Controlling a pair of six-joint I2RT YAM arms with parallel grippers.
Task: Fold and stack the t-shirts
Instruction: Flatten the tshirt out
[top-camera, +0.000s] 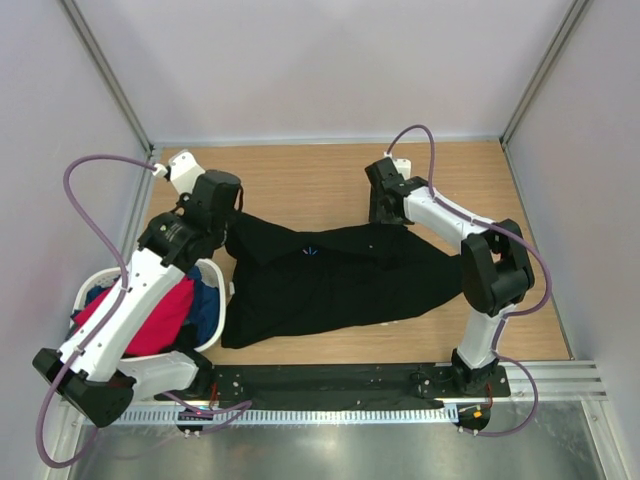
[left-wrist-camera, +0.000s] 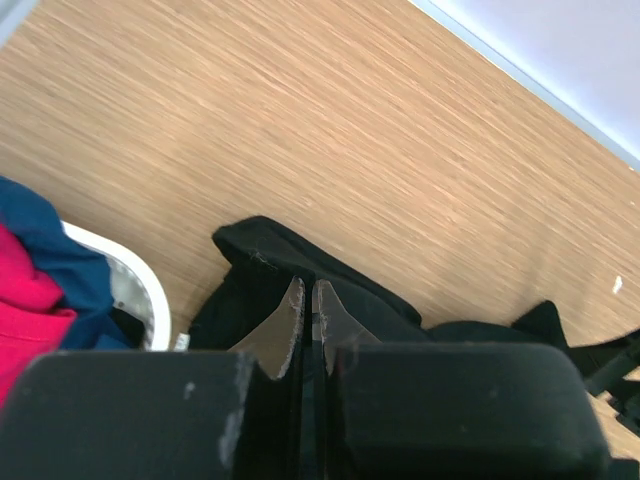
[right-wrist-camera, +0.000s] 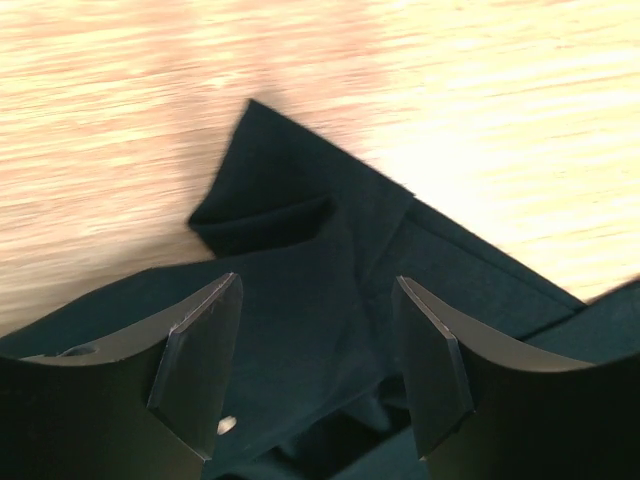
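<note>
A large t-shirt (top-camera: 320, 285) lies spread across the middle of the table (top-camera: 300, 185), between the two arms. Just left of it, at the table's near left, sits a basket (top-camera: 218, 300) with more t-shirts (top-camera: 160, 320) piled inside, partly under the left arm. The left gripper (left-wrist-camera: 307, 290) is over the large shirt's far left corner. The right gripper (right-wrist-camera: 320, 285) is over its far right edge.

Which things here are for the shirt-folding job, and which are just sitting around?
For the job:
black t-shirt
red t-shirt
blue t-shirt

Just there:
white basket, holding the red and blue ones
wooden table
</note>
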